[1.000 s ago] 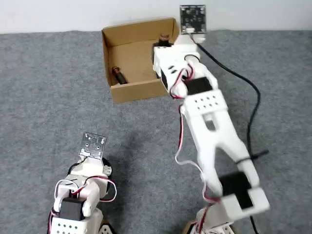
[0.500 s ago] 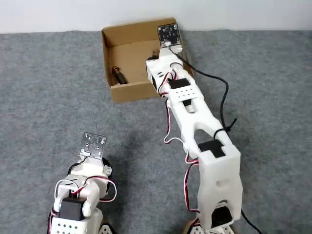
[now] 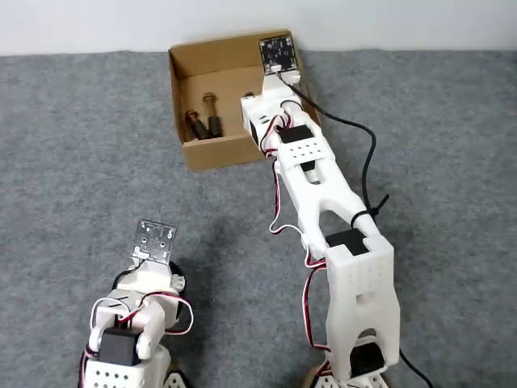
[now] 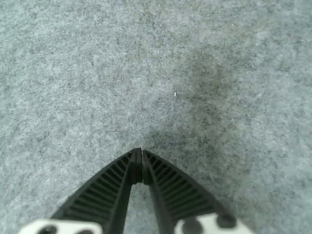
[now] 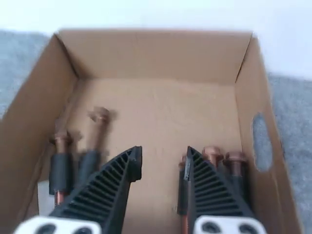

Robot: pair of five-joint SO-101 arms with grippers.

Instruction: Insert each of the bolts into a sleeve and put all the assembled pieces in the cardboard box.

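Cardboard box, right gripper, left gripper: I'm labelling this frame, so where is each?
cardboard box [image 3: 222,153]: high view, on its near outer wall.
right gripper [image 5: 163,152]: right wrist view, midway between its open fingertips.
left gripper [image 4: 141,155]: left wrist view, between its shut fingertips.

The high camera looks steeply down over the grey surface [image 3: 89,162], with the cardboard box [image 3: 226,152] at the far side. The right wrist camera hangs close over the box's arm-facing side and looks past its own fingers [image 5: 109,187] into the interior, which both views share. The left wrist camera, well away from the box, faces bare surface from close up.
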